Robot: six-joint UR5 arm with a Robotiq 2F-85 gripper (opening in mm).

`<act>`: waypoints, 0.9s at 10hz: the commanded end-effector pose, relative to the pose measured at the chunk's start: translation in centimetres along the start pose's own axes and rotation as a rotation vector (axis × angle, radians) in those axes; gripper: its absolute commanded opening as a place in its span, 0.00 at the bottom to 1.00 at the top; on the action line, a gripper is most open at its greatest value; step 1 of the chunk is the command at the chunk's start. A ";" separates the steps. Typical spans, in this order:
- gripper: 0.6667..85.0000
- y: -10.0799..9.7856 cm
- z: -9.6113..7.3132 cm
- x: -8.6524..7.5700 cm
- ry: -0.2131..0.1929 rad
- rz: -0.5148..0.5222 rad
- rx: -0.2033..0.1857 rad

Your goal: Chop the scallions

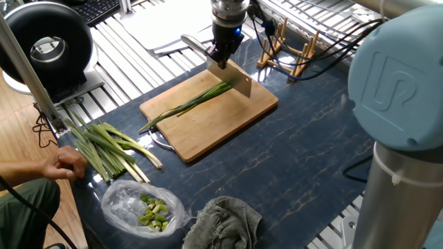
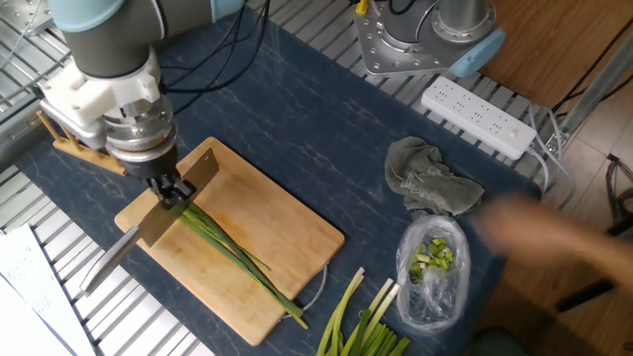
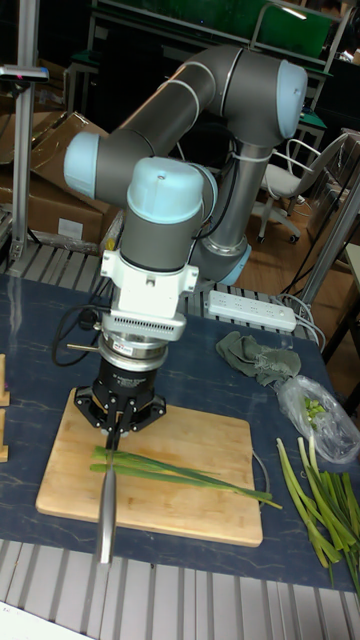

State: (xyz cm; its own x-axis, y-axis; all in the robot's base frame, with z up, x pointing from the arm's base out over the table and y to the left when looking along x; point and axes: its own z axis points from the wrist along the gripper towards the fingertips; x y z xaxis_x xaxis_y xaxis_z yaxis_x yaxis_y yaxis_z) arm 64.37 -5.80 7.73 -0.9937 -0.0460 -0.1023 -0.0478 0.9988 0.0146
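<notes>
End effector: clamped narrow on the knife, pointing straight down over the far end of the cutting board.
Knife: held by the top of the blade, about midway along it; blade edge down on the board, across the stalks; the handle sticks out past the board's edge over the metal slats.
Scallions: a few thin green stalks lying lengthwise on the board, one end right under the blade, the other tips reaching just over the opposite board edge.
Cutting board: flat on the dark blue surface, with a wire loop showing under its near edge.
Thick stalk bundle: on the surface close to the board, beside a person's hand.
Plastic bag: holds pale green chunks, next to a grey rag.
Wooden rack: just behind the end effector.
Power strip: at the surface edge.
</notes>
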 end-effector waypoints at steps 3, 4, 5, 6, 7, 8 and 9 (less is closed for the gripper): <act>0.01 -0.1 -0.1 0.8 -0.012 -0.002 -0.018; 0.01 0.0 0.1 0.6 -0.017 0.001 -0.019; 0.01 0.3 0.3 0.6 -0.020 0.006 -0.020; 0.01 0.4 0.5 0.4 -0.026 0.007 -0.019; 0.01 0.4 0.6 0.3 -0.029 0.007 -0.018; 0.01 0.4 0.9 -0.1 -0.040 0.007 -0.021; 0.01 0.4 1.1 -0.5 -0.051 0.005 -0.025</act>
State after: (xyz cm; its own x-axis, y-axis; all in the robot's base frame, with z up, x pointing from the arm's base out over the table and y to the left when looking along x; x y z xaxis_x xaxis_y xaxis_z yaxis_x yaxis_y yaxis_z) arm 64.27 -5.60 6.96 -0.9902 -0.0478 -0.1310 -0.0515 0.9984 0.0249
